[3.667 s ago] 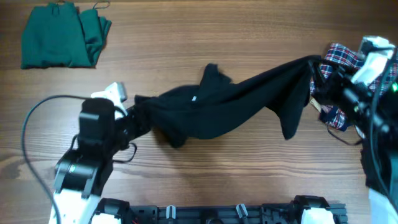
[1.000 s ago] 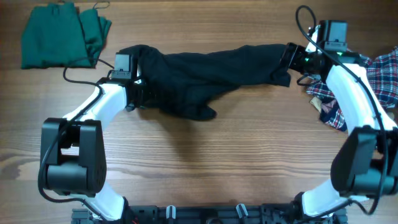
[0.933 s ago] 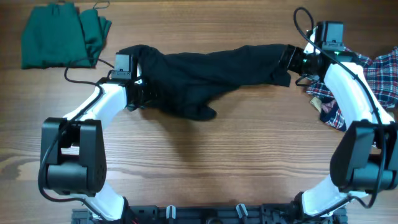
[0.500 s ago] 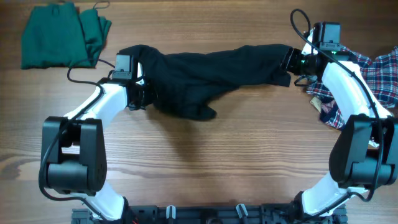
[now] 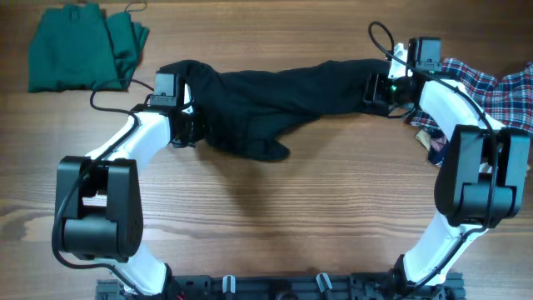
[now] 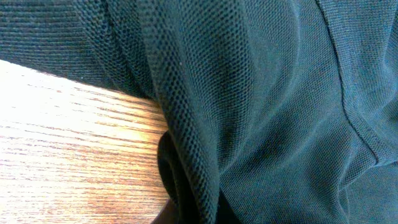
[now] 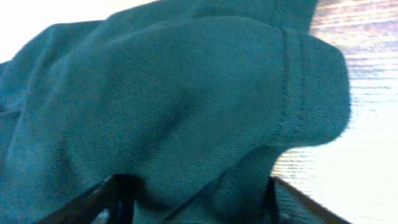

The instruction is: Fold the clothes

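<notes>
Left gripper (image 5: 190,117) just pressed together, pinching black shirt (image 5: 275,96) at left end. Right gripper (image 5: 375,90) moved inward, narrowing astride right end; grip unclear. Spreading likely next.

Black shirt (image 5: 275,100): matt cloth; close up, a fine pique knit with a small honeycomb mesh and stitched seams.
Green garment (image 5: 79,46): soft matt cloth, smooth-looking.
Plaid shirt (image 5: 483,83): woven cloth in a red, blue and white check, matt.
Surface (image 5: 291,217): brown wood grain in long lines, smooth, with a pale sheen under the light.
Left arm (image 5: 133,142): smooth, glossy white shell, black matt joints.
Right arm (image 5: 458,108): the same white shell.
</notes>
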Tool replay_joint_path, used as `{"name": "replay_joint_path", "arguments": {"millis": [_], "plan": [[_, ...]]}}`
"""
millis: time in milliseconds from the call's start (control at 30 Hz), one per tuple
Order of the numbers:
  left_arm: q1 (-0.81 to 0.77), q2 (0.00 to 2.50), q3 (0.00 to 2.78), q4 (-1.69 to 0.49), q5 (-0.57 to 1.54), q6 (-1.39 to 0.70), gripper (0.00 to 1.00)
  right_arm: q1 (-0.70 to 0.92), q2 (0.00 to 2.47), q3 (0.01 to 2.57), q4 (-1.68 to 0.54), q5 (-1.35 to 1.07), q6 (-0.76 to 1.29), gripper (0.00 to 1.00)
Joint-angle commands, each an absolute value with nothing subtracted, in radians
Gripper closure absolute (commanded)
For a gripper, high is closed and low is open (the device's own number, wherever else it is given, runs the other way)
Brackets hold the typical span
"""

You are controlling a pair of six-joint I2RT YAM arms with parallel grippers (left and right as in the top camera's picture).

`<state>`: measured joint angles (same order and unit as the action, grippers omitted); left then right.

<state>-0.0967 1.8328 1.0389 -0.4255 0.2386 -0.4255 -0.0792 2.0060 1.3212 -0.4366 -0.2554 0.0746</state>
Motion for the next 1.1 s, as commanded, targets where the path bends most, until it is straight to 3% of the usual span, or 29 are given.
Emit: {"name": "replay_joint_path", "arguments": {"millis": [0, 167, 200, 267, 367, 500, 867, 900, 933, 967, 1067], "plan": [[-0.094, 1.846, 1.033, -0.429, 0.249, -0.423, 0.96, -0.076, 2.022, 1.329, -0.43, -0.297, 0.052, 0.31], [-0.094, 1.846, 1.033, -0.429, 0.249, -0.422, 0.96, -0.076, 2.024, 1.327, -0.438, -0.296, 0.048, 0.31], [-0.094, 1.846, 1.033, -0.429, 0.25, -0.422, 0.96, -0.076, 2.024, 1.327, -0.44, -0.297, 0.049, 0.41], [-0.094, 1.846, 1.033, -0.43, 0.25, -0.422, 0.96, -0.076, 2.024, 1.327, -0.448, -0.297, 0.052, 0.78], [-0.094, 1.846, 1.033, -0.437, 0.25, -0.422, 0.96, -0.076, 2.021, 1.327, -0.469, -0.296, 0.052, 0.96], [-0.094, 1.846, 1.033, -0.464, 0.235, -0.422, 0.96, -0.076, 1.959, 1.328, -0.507, -0.292, 0.067, 0.96], [-0.094, 1.846, 1.033, -0.468, 0.227, -0.399, 0.96, -0.076, 1.483, 1.328, -0.597, -0.285, 0.134, 0.95], [-0.094, 1.846, 1.033, -0.467, 0.227, -0.399, 0.96, -0.076, 1.47, 1.328, -0.596, -0.28, 0.135, 0.92], [-0.094, 1.846, 1.033, -0.466, 0.227, -0.399, 0.96, -0.076, 1.467, 1.328, -0.598, -0.273, 0.135, 0.82], [-0.094, 1.846, 1.033, -0.466, 0.226, -0.399, 0.96, -0.076, 1.469, 1.327, -0.606, -0.259, 0.134, 0.65], [-0.094, 1.846, 1.033, -0.466, 0.227, -0.399, 0.96, -0.076, 1.502, 1.327, -0.637, -0.213, 0.135, 0.51]]}}
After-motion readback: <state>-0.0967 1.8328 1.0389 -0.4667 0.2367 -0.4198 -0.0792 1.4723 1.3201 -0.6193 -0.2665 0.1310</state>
